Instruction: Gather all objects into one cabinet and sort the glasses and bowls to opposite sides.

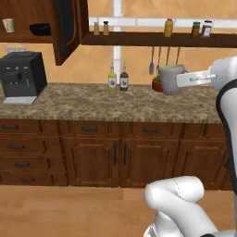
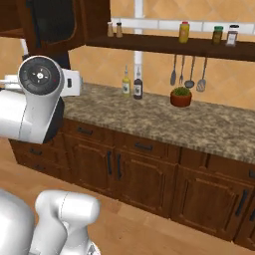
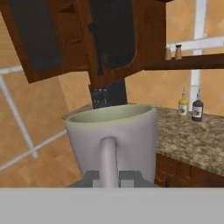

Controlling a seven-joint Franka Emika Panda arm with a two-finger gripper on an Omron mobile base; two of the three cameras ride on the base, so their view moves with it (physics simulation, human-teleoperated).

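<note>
Gripper (image 3: 108, 178) pinches the handle of the grey mug (image 1: 171, 79), held upright in the air above the counter (image 1: 92, 104), rim up, long axis vertical, handle twd the hand. Behind it a small potted plant (image 2: 181, 96). Cabinet (image 1: 28, 23) upper left w/ door open; cream mug (image 1: 8, 25) & black bowl (image 1: 40, 29) inside on its shelf, well apart from the grey mug.

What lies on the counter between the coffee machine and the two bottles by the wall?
Nothing: in the left base view the counter between the coffee machine and the two bottles is bare granite.
</note>
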